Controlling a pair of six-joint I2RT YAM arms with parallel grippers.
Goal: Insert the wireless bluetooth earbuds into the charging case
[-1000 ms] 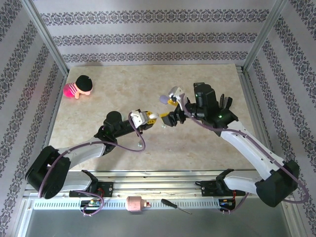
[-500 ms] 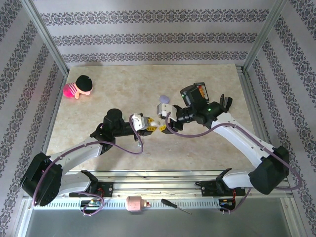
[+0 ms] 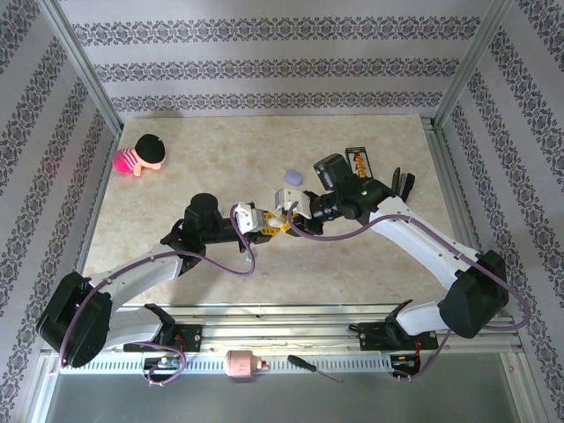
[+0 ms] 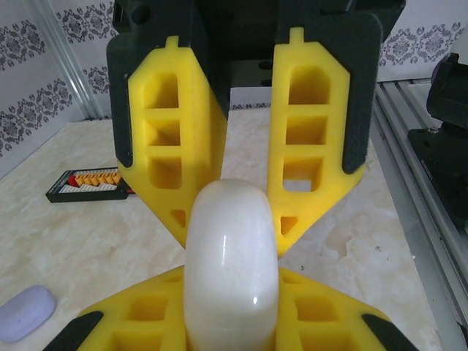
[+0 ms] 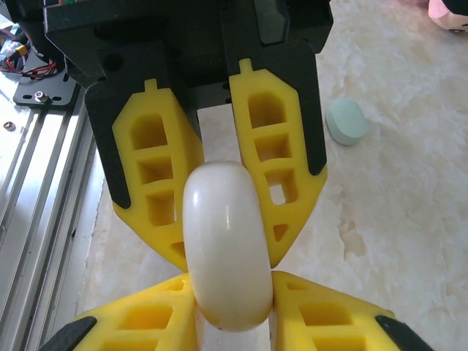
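A white pebble-shaped charging case (image 4: pixel 231 256) hangs above the table, closed, held from both ends. My left gripper (image 4: pixel 231 281) is shut on its near end, yellow fingers (image 4: pixel 139 322) pressed against both sides. My right gripper (image 5: pixel 229 285) faces it and is shut on the opposite end of the same case (image 5: pixel 225 241). From above, the two grippers (image 3: pixel 264 221) (image 3: pixel 288 214) meet tip to tip over the table's middle with the case (image 3: pixel 276 219) between them. The earbuds are out of view.
A lavender case (image 3: pixel 292 176) lies just behind the grippers, and a pale green case (image 5: pixel 346 121) rests on the marble. A black abacus-like block (image 3: pixel 359 160) sits at the right, a pink doll (image 3: pixel 141 155) at the far left, a screwdriver (image 3: pixel 315 367) on the near rail.
My right gripper swung left to the white case held by the left gripper and shut on its free end. The left arm shifted slightly and kept its grip.
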